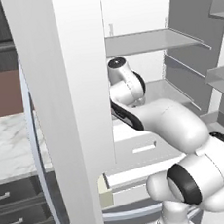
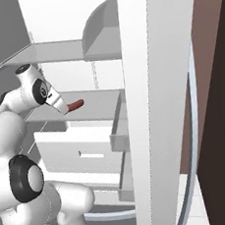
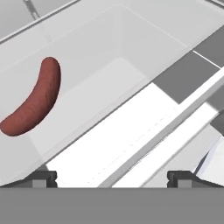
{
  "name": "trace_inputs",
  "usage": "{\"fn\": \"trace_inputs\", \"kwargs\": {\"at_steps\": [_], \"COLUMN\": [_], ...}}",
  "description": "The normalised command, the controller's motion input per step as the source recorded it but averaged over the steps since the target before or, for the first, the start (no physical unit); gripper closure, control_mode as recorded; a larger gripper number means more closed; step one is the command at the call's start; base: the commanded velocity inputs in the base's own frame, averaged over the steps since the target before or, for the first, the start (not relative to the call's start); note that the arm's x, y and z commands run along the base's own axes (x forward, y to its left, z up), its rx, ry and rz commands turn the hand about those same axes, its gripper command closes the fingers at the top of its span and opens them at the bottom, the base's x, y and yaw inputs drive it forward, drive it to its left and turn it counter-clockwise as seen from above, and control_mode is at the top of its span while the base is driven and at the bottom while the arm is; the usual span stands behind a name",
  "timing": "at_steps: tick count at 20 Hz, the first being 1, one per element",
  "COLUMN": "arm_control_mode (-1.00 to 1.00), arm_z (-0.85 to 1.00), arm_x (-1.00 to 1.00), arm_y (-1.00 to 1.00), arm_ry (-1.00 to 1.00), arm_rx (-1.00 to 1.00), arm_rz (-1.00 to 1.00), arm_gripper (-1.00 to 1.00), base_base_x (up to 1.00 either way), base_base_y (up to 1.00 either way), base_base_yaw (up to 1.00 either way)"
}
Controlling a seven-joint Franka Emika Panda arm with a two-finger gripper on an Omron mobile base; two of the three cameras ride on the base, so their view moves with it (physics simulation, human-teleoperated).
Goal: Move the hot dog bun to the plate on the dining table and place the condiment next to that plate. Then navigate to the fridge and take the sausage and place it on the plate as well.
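Fridge (image 2: 148, 105) interior, doors open, pale shelves and drawers throughout. Lower edge of the hand view: claw (image 3: 112, 177) spread wide, fingertips well apart, holding nothing, above a white drawer front. Beyond it, upper left of that frame, the sausage (image 3: 34, 99) lies flat on a shelf floor, curved, apart from the walls. Judged light, slightly soft, smooth-skinned, likely to roll; best pinched across its middle, jaws square to its length.
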Motion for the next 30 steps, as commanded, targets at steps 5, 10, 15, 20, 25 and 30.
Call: {"fn": "trace_inputs", "kwargs": {"at_steps": [5,10,15,20,25,30], "arm_control_mode": [-1.00,-1.00,-1.00,-1.00,-1.00,-1.00], "arm_z": [-0.17,-0.13,-0.01,-0.01,-0.15,-0.15], "arm_x": [0.22,0.18,0.13,0.15,0.13,0.12], "arm_y": [0.00,0.00,0.03,0.08,0.08,0.07], "arm_ry": [0.00,-0.01,0.00,0.00,-0.04,-0.04], "arm_rx": [0.00,0.00,0.00,0.00,-0.01,-0.02], "arm_rz": [-0.02,-0.02,-0.03,-0.04,-0.03,-0.03], "arm_gripper": [-1.00,-1.00,-1.00,-1.00,-1.00,-1.00], "base_base_x": [0.00,0.00,0.00,0.00,0.00,0.00], "base_base_y": [0.00,0.00,0.00,0.00,0.00,0.00], "base_base_yaw": [0.00,0.00,0.00,0.00,0.00,0.00]}}
